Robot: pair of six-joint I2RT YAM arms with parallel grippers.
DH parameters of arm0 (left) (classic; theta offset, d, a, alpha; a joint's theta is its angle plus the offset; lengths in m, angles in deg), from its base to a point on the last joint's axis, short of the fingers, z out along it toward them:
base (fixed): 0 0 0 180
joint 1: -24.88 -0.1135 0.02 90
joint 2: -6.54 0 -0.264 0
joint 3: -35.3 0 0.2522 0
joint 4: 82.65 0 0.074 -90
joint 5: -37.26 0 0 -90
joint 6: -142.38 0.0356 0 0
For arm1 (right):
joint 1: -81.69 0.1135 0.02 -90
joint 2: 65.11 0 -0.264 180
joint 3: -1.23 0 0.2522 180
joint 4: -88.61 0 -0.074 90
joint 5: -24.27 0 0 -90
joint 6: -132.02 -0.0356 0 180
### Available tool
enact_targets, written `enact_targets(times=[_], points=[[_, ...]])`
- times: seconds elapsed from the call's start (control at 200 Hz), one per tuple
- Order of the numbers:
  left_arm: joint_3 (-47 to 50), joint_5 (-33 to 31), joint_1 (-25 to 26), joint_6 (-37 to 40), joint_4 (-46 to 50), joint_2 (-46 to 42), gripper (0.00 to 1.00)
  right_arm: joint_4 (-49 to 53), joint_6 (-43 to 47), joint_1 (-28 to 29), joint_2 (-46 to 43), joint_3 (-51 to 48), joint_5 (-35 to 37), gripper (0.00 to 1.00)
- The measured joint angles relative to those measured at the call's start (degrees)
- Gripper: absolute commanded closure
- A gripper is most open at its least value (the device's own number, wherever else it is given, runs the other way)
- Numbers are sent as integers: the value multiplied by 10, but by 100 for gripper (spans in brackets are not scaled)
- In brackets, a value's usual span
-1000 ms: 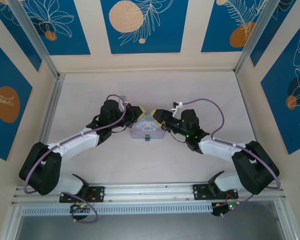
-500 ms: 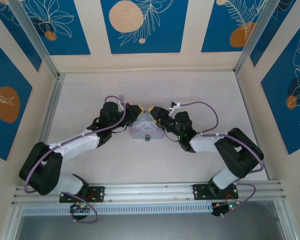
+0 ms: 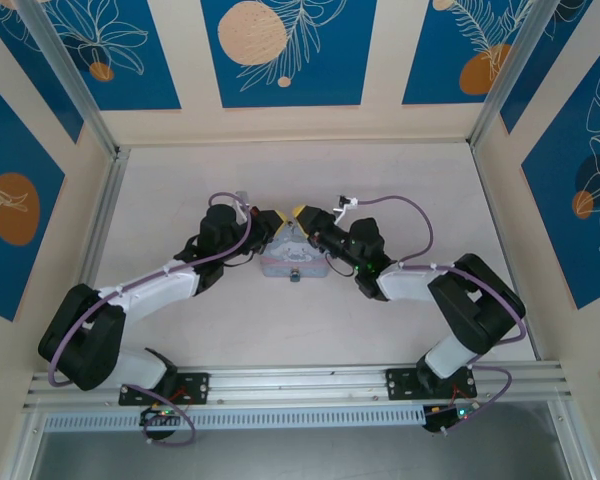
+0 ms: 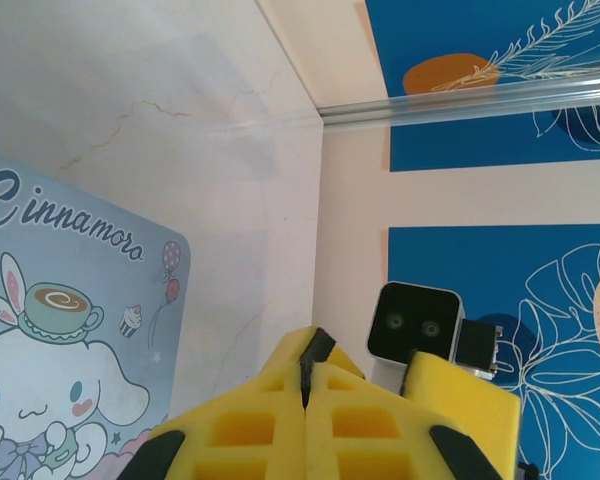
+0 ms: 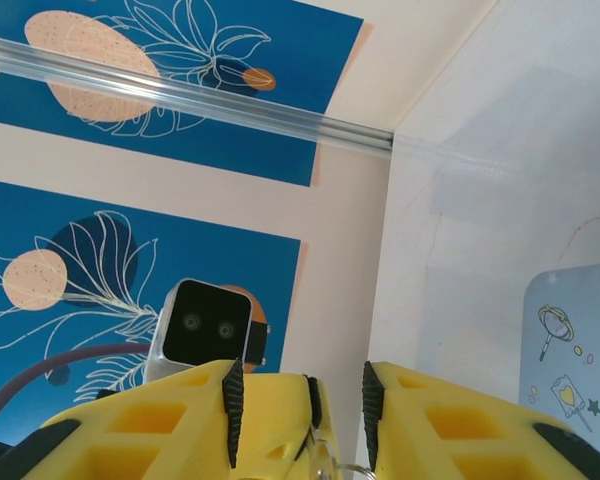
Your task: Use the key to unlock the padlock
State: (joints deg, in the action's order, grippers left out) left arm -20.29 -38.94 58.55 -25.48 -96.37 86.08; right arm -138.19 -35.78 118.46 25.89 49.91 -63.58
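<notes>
Judging from the poses, step in hand = getting a hold on the key up at the tin; lock prob. not opened yet. L to R: left fingers sit over the far-left part of the light-blue tin, pressed together, a small metal thing w/ a ring, poss. the key, at their tips. Padlock, small dark body, sits at the middle of the tin's near edge on the desk, apart from both arms. Right fingers at the tin's far-right part stand apart w/ a clear gap. A thin metal loop shows low in that gap, poss. the key's ring, too little visible to say. Next move calls for: key pinched firm, lined up w/ keyhole, padlock steadied. Writing: tin lid reads "Cinnamoro…", cut off, above a white cartoon figure w/ a cup on its head.
</notes>
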Motion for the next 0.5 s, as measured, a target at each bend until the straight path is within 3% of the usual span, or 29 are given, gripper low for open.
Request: enact_targets(times=[0.5], points=[[0,-13,2,0,0,-1,100,-34,-13,13,23,-1,-13,70]])
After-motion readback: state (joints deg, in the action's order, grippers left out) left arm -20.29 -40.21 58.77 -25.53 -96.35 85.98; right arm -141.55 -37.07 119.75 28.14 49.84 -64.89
